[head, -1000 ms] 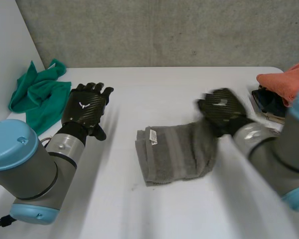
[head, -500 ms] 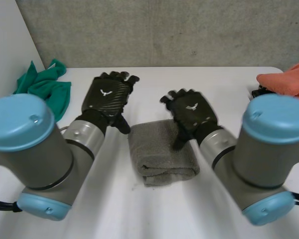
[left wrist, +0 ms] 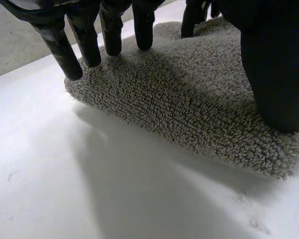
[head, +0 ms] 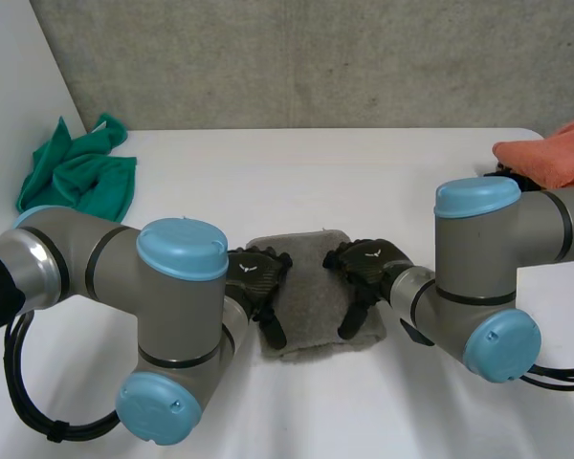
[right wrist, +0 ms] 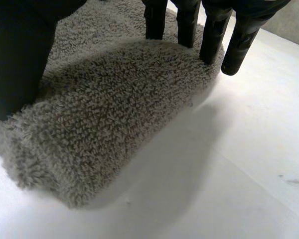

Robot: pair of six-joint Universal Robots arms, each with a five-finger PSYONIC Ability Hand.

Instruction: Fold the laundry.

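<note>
The white table (head: 364,172) carries a folded grey towel (head: 311,287) at lower centre of the head view. The left hand (head: 256,271) presses straight fingers on its left edge, the right hand (head: 371,263) likewise on its right edge, both flat and unclenched.

Left hand (head: 254,277) and right hand (head: 369,267) dropped onto towel (head: 311,287).

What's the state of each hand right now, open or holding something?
Left hand: open, straight fingers pressing down on the left edge of the folded grey towel.
Right hand: open, straight fingers pressing down on the towel's right edge.
</note>
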